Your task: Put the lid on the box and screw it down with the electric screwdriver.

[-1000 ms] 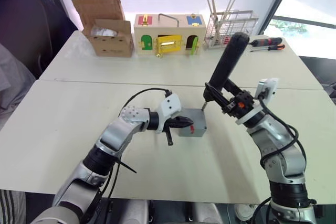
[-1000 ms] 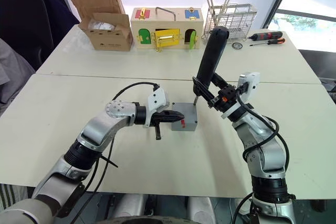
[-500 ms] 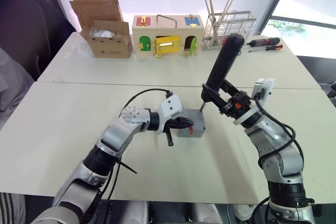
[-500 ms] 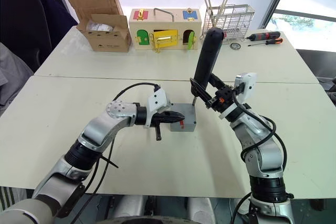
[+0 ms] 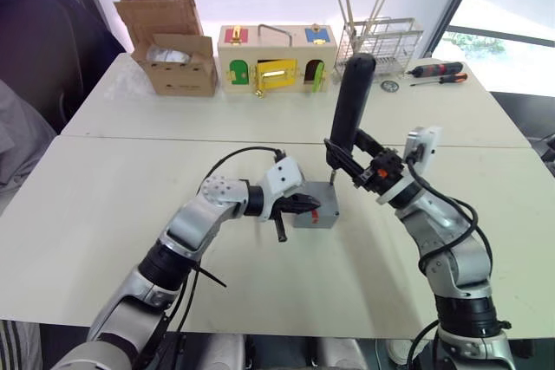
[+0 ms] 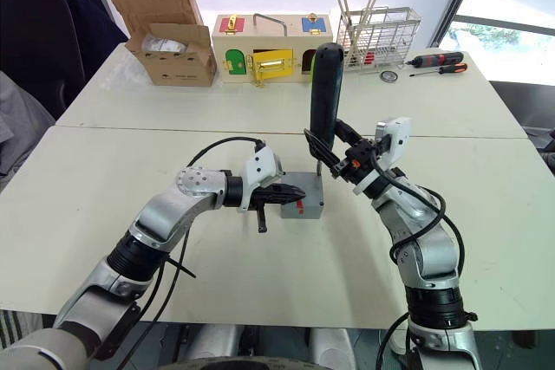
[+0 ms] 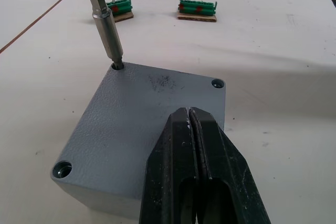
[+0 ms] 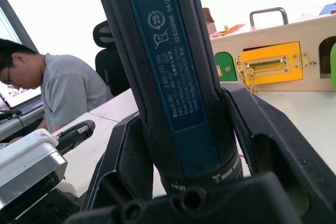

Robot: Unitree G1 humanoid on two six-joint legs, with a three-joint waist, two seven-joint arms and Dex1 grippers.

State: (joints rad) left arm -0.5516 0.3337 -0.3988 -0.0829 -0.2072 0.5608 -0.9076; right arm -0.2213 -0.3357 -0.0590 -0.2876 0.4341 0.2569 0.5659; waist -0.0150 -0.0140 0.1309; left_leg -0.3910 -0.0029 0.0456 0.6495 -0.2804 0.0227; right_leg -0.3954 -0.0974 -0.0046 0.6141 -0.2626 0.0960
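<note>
At frame centre, the lid (image 7: 152,114) sits on the box (image 5: 317,212) on the counter (image 5: 104,205). The right tool (image 6: 340,155), clenched on the electric screwdriver (image 6: 325,97), has swung it from a lean to near upright, its bit in a corner screw hole, likely ready to drive. The left tool (image 7: 191,129), pinched shut, presses on the lid. The cardboard box (image 5: 173,49), upper left, holds something pale.

The electric screwdriver (image 8: 173,77) is fully in frame, and its bit is visible.
</note>
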